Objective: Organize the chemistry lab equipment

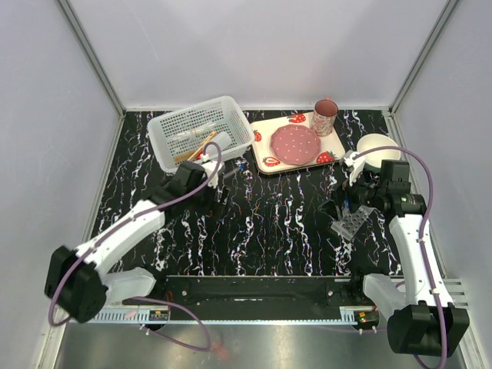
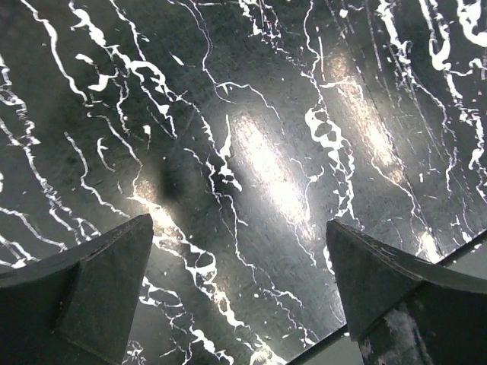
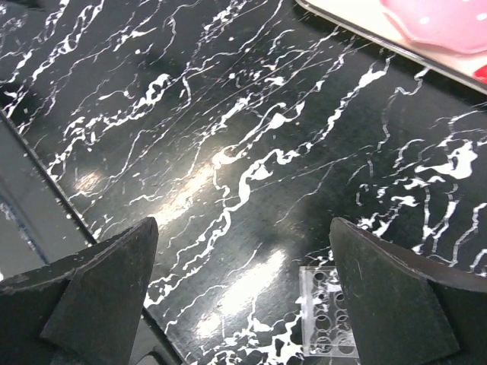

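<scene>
The white basket (image 1: 174, 121) at the back left holds the wooden-handled tool (image 1: 197, 146), clear plastic tubes (image 1: 184, 134) and the white squeeze bottle (image 1: 219, 141), whose red cap shows by the near rim. Tiny blue-capped vials (image 1: 243, 164) lie on the table right of the basket. My left gripper (image 1: 221, 191) is open and empty just in front of the basket; its wrist view (image 2: 240, 220) shows only bare tabletop. My right gripper (image 1: 344, 204) is open and empty, just above the clear grid tube rack (image 1: 352, 223). In the right wrist view (image 3: 243, 220) the rack (image 3: 329, 323) lies by the right finger.
The strawberry-print tray (image 1: 265, 163) with a pink plate (image 1: 296, 144) and a mug (image 1: 324, 117) stands at the back centre; its edge shows in the right wrist view (image 3: 365, 34). A round white bowl (image 1: 378, 146) sits behind the right gripper. The table's near edge (image 3: 46, 190) is close.
</scene>
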Action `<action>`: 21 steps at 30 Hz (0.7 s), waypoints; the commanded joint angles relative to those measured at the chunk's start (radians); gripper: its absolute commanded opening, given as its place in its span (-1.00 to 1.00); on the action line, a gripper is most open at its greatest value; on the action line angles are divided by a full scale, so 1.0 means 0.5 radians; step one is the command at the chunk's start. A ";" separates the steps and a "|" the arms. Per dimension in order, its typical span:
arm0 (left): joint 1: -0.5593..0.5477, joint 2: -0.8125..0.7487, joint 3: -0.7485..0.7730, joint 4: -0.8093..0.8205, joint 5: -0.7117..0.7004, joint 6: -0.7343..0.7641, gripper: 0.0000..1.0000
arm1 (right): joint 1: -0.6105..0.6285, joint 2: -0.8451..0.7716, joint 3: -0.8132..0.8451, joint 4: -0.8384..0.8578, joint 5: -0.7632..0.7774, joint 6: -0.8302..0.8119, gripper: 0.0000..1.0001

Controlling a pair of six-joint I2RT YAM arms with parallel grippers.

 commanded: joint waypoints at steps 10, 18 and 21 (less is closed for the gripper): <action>-0.078 1.473 1.146 -0.218 -0.374 0.149 0.46 | -0.029 -0.076 -0.065 0.072 -0.180 0.005 0.99; -0.078 1.903 1.641 -0.394 -0.675 0.333 -0.01 | -0.038 -0.092 -0.075 0.084 -0.149 0.002 0.99; -0.071 1.998 1.736 -0.422 -0.739 0.389 -0.09 | -0.038 -0.095 -0.081 0.094 -0.128 0.005 0.99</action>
